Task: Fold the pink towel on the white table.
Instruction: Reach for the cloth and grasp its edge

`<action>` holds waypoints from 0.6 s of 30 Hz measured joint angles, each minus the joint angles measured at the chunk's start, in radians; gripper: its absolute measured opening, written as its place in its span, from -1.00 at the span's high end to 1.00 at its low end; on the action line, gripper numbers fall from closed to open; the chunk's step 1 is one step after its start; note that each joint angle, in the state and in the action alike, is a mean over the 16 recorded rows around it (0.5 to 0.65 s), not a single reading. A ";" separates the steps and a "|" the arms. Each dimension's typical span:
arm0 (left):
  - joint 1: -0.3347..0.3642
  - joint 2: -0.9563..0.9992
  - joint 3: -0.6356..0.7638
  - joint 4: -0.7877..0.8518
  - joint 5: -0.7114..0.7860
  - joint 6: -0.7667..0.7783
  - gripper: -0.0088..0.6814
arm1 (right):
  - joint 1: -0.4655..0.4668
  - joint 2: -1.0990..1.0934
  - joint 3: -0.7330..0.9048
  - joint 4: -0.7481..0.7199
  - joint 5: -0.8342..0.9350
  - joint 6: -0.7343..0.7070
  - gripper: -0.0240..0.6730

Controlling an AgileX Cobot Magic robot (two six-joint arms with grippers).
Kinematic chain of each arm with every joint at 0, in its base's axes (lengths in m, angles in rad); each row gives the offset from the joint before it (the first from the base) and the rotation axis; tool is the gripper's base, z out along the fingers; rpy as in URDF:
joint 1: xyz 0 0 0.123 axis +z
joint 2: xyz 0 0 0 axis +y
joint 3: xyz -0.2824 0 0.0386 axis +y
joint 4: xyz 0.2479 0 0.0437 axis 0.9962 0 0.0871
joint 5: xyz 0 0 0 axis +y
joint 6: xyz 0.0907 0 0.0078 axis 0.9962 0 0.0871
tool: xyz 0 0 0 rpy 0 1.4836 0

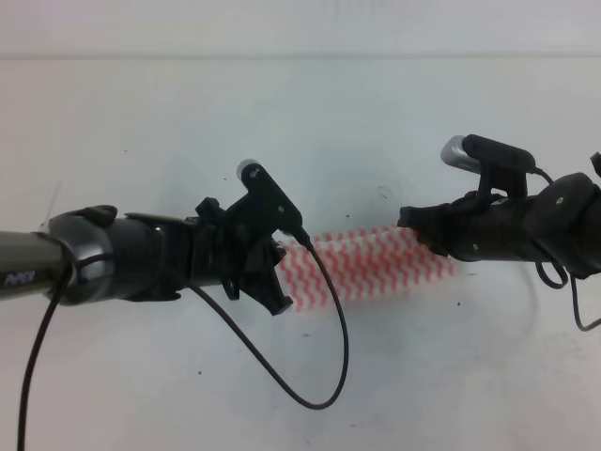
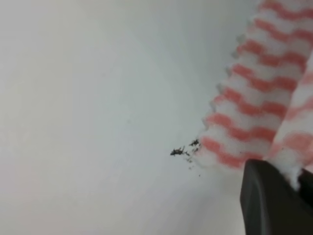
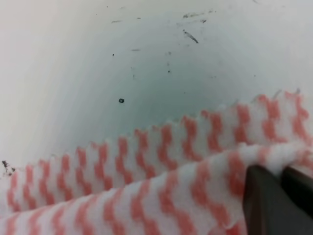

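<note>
So the towel (image 1: 371, 266) is lying mid-table (image 1: 188, 113), bunched into a narrow strip that runs left to right between the two arms. You can see the pink-red and white zigzag stripes clearly from above.

The left pincer (image 1: 278, 278) is down at the left end of the strip, and the right pincer (image 1: 413, 225) is at the right end, a little farther back on the table. Both arms come in low from the sides, each with a camera on a black bracket on top, and a black cable (image 1: 282, 366) loops down from the left one across the table in front.

In the left wrist view a dark finger (image 2: 266, 198) sits at the bottom right with a fold of towel (image 2: 259, 88) tucked right against it, so that pincer looks clenched on the cloth. The lower layer lies flat on the table with its scalloped edge showing, and there's a little cluster of dark specks (image 2: 185, 151) just beside that edge.

Right wrist view is similar: two dark fingers (image 3: 264, 200) at the bottom right with a lifted fold of towel (image 3: 146, 196) pinched between them, and another layer lying on the table behind it. A few dark specks and scuffs (image 3: 190, 35) dot the table farther back.
</note>
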 joint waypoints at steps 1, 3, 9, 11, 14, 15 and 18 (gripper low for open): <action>0.000 0.002 0.000 0.005 -0.001 0.001 0.99 | 0.000 0.000 0.000 0.000 0.000 0.000 0.98; 0.000 0.006 0.000 0.010 -0.003 0.004 0.99 | 0.000 0.000 0.000 0.000 0.000 0.000 0.98; 0.000 0.014 -0.001 0.010 -0.004 0.018 0.98 | 0.000 -0.001 0.000 0.000 0.001 0.000 0.98; 0.000 0.016 -0.001 0.005 -0.003 0.022 0.97 | 0.000 -0.001 0.000 0.000 0.001 0.000 0.98; 0.000 0.016 -0.001 0.000 -0.002 0.027 0.90 | 0.000 -0.001 0.000 0.000 0.003 0.000 0.98; 0.000 0.016 -0.001 0.000 -0.002 0.029 0.86 | 0.000 -0.002 0.000 0.000 0.004 0.000 0.98; 0.000 0.016 -0.002 0.005 -0.002 0.033 0.75 | 0.000 -0.001 0.000 0.000 0.006 0.000 0.98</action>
